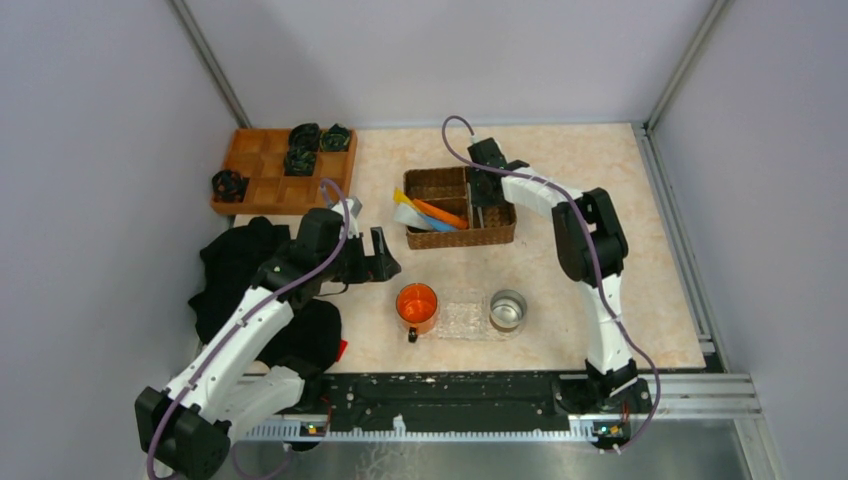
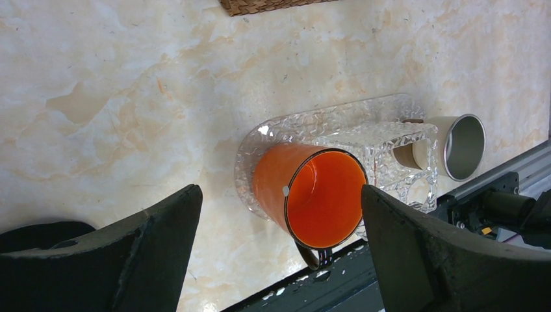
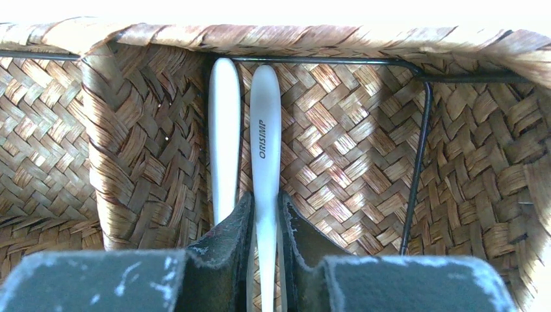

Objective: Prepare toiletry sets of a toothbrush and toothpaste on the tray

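Observation:
My right gripper (image 3: pixel 265 201) is down in the right compartment of the wicker basket (image 3: pixel 130 162) and shut on a slim white toothbrush (image 3: pixel 265 130). A second white toothbrush (image 3: pixel 223 130) lies just left of it. In the top view that gripper (image 1: pixel 483 200) is at the basket (image 1: pixel 435 178), whose left compartment holds orange (image 1: pixel 440 211), blue (image 1: pixel 428 223) and yellow (image 1: pixel 400 196) tubes. The clear bumpy tray (image 1: pixel 460 318) lies at the near middle. My left gripper (image 1: pixel 385 255) hovers wide open left of it, jaws (image 2: pixel 278 195) framing the orange mug (image 2: pixel 312 195).
The orange mug (image 1: pixel 416 303) stands on the tray's (image 2: pixel 364 130) left end and a steel cup (image 1: pixel 507 310) at its right end. An orange wooden compartment tray (image 1: pixel 270 185) with black items sits far left. Black cloth (image 1: pixel 235 265) lies under my left arm.

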You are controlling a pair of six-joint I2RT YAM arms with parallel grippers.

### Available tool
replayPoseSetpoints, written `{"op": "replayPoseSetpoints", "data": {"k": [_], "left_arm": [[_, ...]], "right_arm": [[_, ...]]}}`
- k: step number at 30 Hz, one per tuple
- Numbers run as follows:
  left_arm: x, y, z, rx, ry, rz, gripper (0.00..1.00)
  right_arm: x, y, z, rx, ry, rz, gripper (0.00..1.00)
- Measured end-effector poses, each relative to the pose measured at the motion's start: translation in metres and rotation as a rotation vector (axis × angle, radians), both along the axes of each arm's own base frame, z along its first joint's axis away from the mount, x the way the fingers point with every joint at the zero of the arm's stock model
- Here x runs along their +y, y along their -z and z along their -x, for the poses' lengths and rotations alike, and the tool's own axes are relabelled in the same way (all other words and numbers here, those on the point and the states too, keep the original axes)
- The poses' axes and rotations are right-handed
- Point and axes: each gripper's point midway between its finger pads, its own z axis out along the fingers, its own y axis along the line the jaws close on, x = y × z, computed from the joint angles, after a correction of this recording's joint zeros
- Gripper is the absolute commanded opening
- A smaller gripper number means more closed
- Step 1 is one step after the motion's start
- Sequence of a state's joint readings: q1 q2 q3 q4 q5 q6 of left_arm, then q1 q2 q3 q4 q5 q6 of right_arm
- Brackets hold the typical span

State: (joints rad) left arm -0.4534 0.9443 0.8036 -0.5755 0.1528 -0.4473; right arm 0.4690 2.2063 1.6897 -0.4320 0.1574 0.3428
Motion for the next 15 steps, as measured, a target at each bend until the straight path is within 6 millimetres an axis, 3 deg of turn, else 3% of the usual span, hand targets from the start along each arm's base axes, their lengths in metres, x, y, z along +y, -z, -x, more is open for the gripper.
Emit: {"op": "replayPoseSetpoints", "data": {"k": [5, 8, 15], "left_arm": [[-0.001, -0.002, 0.001, -0.003, 0.005, 0.006, 0.97], [-0.001, -0.003, 0.001, -0.008, 0.005, 0.01, 0.97], [-0.001, -0.005, 0.002, -0.012, 0.008, 0.014, 0.97]], "right_arm": [[-0.003, -0.007, 0.0, -0.01, -0.004, 0.01, 0.01], [-0.006, -0.022, -0.002, -0.034, -0.007, 0.013, 0.01], [-0.013, -0.094, -0.008, -0.15, -0.007, -0.009, 0.01]]}}
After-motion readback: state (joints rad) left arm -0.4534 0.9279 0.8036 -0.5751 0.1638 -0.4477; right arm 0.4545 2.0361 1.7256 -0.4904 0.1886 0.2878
